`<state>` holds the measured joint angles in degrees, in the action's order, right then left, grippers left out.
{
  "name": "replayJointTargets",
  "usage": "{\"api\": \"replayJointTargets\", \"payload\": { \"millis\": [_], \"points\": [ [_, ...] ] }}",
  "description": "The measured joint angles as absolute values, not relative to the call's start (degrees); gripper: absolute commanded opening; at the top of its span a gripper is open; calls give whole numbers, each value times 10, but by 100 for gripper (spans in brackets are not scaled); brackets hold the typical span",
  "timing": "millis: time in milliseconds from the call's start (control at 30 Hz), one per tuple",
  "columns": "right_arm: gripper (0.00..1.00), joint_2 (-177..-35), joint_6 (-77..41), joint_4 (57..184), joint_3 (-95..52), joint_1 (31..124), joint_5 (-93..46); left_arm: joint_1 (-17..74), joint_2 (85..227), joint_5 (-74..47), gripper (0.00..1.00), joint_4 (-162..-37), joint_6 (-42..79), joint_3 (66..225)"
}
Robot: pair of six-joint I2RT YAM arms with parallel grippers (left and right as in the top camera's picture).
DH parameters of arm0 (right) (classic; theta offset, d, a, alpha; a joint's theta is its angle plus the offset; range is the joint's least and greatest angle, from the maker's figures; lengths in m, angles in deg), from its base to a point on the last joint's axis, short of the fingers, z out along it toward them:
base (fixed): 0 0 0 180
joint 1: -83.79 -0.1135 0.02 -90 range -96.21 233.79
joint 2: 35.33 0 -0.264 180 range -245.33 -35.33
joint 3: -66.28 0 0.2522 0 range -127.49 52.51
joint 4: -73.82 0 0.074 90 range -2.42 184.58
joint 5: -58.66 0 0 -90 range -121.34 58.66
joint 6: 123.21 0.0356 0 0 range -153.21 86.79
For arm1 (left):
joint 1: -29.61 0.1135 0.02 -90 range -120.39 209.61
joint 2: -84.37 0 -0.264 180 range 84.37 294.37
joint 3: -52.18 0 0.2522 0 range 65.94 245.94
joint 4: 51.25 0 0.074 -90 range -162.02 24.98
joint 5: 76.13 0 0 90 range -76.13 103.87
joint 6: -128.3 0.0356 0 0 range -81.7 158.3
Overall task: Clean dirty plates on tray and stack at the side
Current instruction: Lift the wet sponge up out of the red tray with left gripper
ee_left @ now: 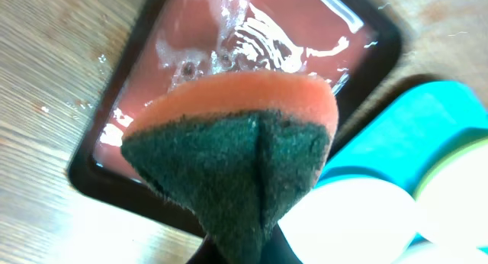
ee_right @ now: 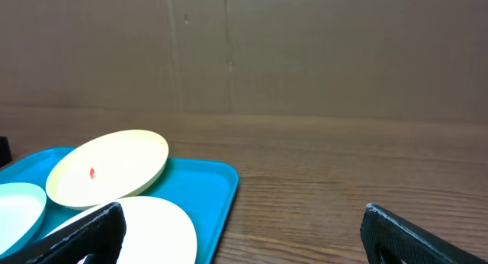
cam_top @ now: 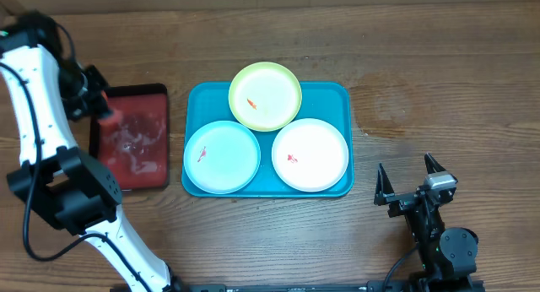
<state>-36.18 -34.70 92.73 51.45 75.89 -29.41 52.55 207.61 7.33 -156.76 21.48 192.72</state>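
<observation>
Brown wooden table [cam_top: 439,64] across the whole scene, grain running left to right, worn and slightly blotchy. Faint pale damp marks [cam_top: 390,106] on the wood toward the far right. Tiny water droplets [ee_left: 100,58] on the wood at the left. Along the far edge, a plain brown cardboard-like wall [ee_right: 320,50] with a thin vertical seam [ee_right: 226,58]. Soft, even light throughout.
</observation>
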Motion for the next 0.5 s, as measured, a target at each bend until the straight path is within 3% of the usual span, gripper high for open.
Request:
{"api": "replayJointTargets", "payload": {
  "millis": [200,500],
  "points": [
    [100,-362,-347,928,515,759,-294,518,2057,71,4,-1564,224,1949],
    [100,-362,-347,928,515,759,-294,503,2064,56,4,-1452,229,1732]
  ]
}}
